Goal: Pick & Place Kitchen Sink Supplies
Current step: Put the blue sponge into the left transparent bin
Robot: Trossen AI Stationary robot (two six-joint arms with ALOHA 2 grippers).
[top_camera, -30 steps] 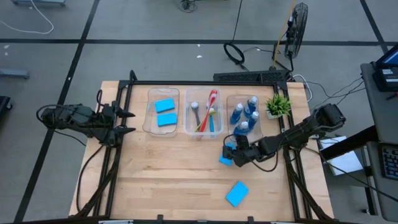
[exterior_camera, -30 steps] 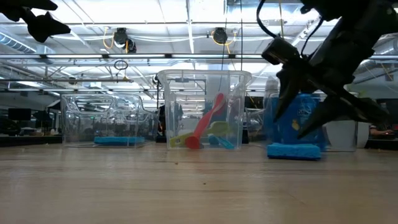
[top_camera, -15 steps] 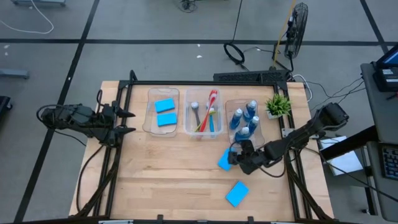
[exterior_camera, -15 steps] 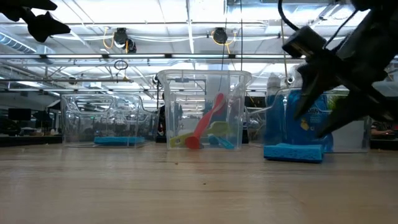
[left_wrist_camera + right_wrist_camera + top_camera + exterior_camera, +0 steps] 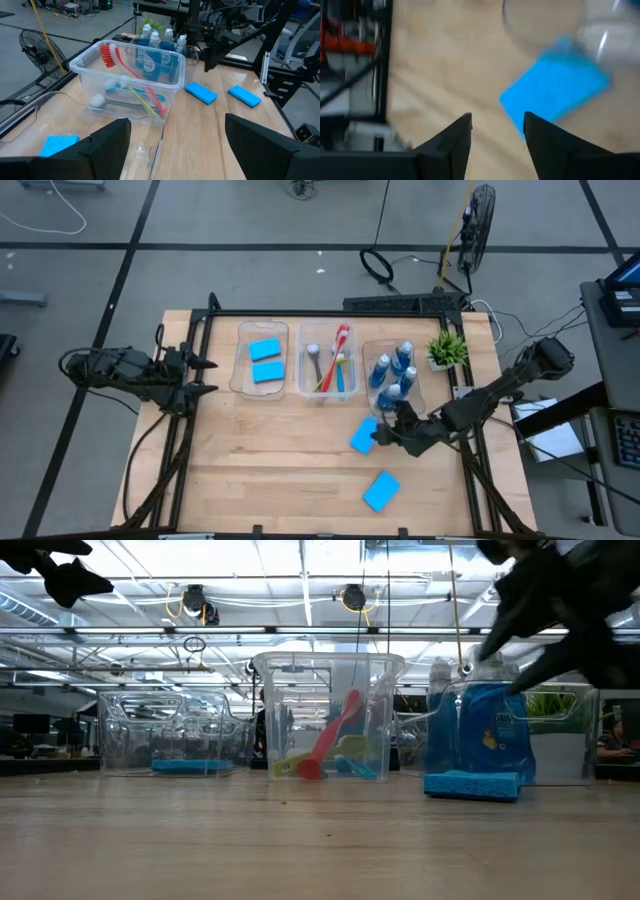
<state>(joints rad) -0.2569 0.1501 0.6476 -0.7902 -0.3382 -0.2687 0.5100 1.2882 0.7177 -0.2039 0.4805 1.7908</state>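
Grey concrete floor (image 5: 250, 220) surrounds the wooden table (image 5: 270, 480); right hand (image 5: 388, 432) spread, empty; left hand (image 5: 203, 375) spread.

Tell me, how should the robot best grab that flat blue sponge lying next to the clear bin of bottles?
Probably from straight above, pinching the flat blue rectangular sponge across its two long edges, the narrower span. It lies flat on the wooden table, so only its thin sides give purchase. One corner sits close to the clear plastic bin of blue bottles, so gripping mid-length keeps clear of the bin wall. The right claw is open beside it.
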